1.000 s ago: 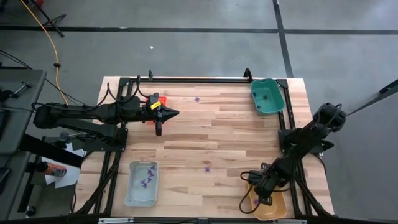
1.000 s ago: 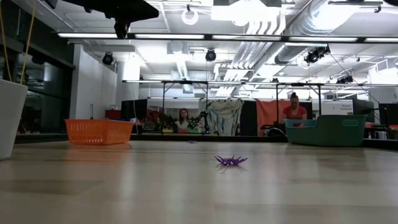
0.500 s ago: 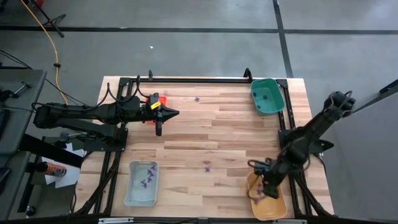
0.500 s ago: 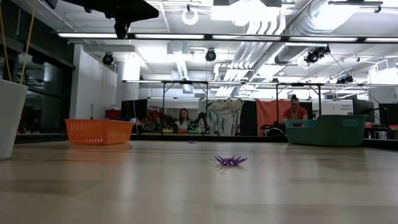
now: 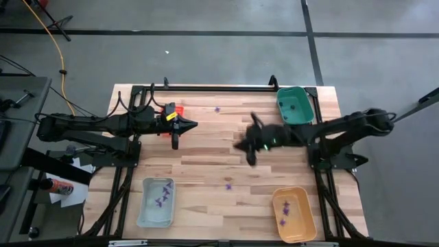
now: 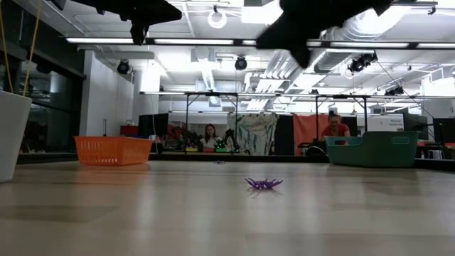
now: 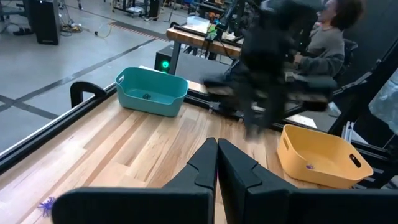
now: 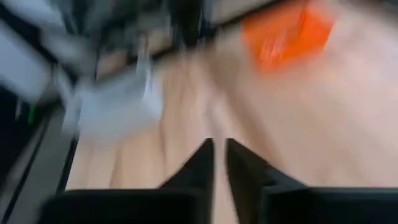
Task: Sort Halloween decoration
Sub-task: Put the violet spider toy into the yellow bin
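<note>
The Halloween decoration shows as tiny purple pieces: one lies on the wood near the middle (image 5: 228, 185), also in the low view (image 6: 264, 184), and one near the far edge (image 5: 217, 108). More lie in the pale blue tray (image 5: 156, 201) and the yellow-orange tray (image 5: 295, 214). My right gripper (image 5: 239, 145) hangs blurred above the table's middle. Its fingers (image 8: 217, 149) are shut but for a thin slit, with nothing in it. My left gripper (image 5: 194, 125) waits shut and empty at the far left (image 7: 217, 149).
A green tray (image 5: 295, 106) with a dark piece in it stands at the far right corner. A red-orange tray (image 5: 180, 109) is partly hidden under my left arm. Black frame rails run along the far, left and right edges. People sit in the room beyond.
My right gripper has swung fast from over the yellow-orange tray at the near right, up and toward the far and left, and is now over the table's middle. It has tipped up from pointing steeply down. The tray and its purple pieces now show uncovered.
</note>
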You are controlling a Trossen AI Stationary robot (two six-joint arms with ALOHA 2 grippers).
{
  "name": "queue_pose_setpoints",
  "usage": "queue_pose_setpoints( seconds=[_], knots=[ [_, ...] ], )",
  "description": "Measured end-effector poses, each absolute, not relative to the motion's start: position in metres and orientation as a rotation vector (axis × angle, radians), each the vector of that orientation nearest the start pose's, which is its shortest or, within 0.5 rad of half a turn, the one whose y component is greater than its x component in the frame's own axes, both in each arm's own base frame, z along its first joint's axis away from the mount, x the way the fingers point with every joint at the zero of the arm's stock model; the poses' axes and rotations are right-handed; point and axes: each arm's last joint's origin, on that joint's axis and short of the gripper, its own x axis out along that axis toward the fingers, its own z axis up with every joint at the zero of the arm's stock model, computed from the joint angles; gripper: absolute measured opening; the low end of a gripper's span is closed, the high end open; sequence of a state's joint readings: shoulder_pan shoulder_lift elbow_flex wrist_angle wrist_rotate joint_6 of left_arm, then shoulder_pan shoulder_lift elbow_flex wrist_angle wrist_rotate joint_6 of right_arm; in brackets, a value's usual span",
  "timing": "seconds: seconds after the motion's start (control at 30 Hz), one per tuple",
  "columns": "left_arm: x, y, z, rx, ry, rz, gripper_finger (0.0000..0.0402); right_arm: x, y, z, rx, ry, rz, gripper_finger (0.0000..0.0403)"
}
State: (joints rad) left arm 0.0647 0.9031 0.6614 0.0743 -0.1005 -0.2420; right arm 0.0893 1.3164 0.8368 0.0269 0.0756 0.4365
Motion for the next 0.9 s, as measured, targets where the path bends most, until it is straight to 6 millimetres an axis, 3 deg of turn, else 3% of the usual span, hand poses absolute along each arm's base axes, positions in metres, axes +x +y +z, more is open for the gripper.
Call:
queue_pose_setpoints(
  seconds=[0.07,0.2,0.33,0.9],
  knots=[
    [0.204,0.016,0.295,-0.238,0.138,0.184,0.0000,0.294,0.003,0.264,0.371,0.322,-0.103,0.0011],
    [0.204,0.016,0.299,-0.231,0.094,0.178,0.0000,0.304,-0.028,0.278,0.333,0.099,-0.097,0.0020],
    [0.204,0.017,0.302,-0.230,0.069,0.197,0.0000,0.306,-0.047,0.288,0.330,-0.044,-0.059,0.0003],
    [0.205,0.016,0.308,-0.161,0.013,0.174,0.0000,0.307,-0.041,0.295,0.292,-0.109,-0.017,0.0001]
  ],
)
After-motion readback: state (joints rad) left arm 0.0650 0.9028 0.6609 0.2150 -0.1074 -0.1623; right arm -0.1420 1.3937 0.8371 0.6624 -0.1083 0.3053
